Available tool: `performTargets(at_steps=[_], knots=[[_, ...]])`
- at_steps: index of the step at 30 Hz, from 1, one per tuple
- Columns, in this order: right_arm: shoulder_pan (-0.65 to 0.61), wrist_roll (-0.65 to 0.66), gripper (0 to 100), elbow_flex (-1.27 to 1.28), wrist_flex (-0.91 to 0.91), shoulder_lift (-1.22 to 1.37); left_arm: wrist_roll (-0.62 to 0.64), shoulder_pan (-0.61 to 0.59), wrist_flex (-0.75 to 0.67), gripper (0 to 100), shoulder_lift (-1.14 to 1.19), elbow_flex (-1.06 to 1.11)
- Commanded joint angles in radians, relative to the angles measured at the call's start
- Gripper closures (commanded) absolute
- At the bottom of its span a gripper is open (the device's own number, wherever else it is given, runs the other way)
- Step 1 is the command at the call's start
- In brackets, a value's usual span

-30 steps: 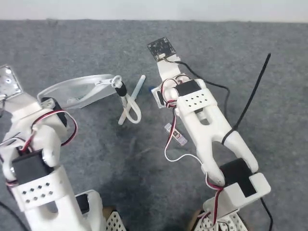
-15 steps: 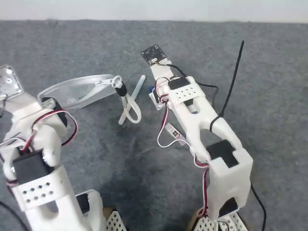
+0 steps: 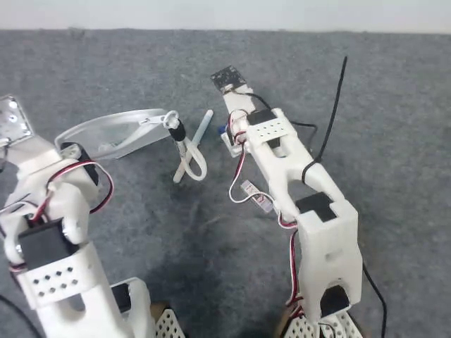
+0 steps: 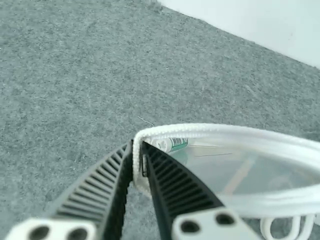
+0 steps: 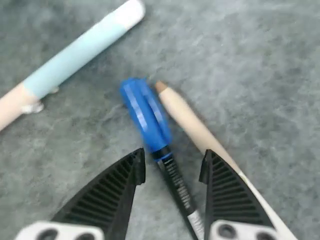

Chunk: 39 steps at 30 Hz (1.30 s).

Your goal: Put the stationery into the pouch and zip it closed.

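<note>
The clear pouch (image 3: 113, 134) with a white zip edge lies at the left, its mouth facing the middle. My left gripper (image 4: 137, 157) is shut on the white rim of the pouch (image 4: 235, 165), and a green-and-white item (image 4: 171, 144) lies inside. A blue-capped pen (image 5: 146, 116) and a beige stick (image 5: 186, 121) lie side by side on the carpet. My right gripper (image 5: 172, 162) is open just above them, with the pen's dark barrel between the jaws. A light-blue and white pen (image 5: 75, 54) lies beyond; in the high view this pen (image 3: 202, 128) is right of the pouch.
A white strap loop (image 3: 192, 163) and a black zip pull (image 3: 177, 130) trail from the pouch's mouth. The right arm (image 3: 278, 151) stretches over the middle of the grey carpet (image 3: 394, 176), with a black cable (image 3: 331, 127) rising beside it.
The right arm has swung left and moved lower, bringing its wrist down over the blue pen. The left arm and the pouch have stayed still.
</note>
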Motion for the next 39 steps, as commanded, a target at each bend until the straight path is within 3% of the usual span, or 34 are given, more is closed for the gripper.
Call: performTargets(at_steps=[1,7,23,32,39], knots=[[0.027,0.028,82.7,-0.086,0.033,0.007,-0.008,-0.003,-0.011,99,0.015,0.002],[-0.004,0.095,82.7,-0.121,0.156,0.016,-0.008,-0.003,-0.011,99,0.015,0.002],[-0.021,0.095,82.8,-0.149,0.18,0.09,-0.008,-0.003,-0.011,99,0.015,0.004],[-0.021,0.097,98.7,-0.172,0.189,0.093,-0.008,-0.003,-0.017,99,0.015,0.015],[-0.021,0.092,99.1,-0.172,0.197,0.09,-0.009,-0.003,-0.017,99,0.015,0.016]])
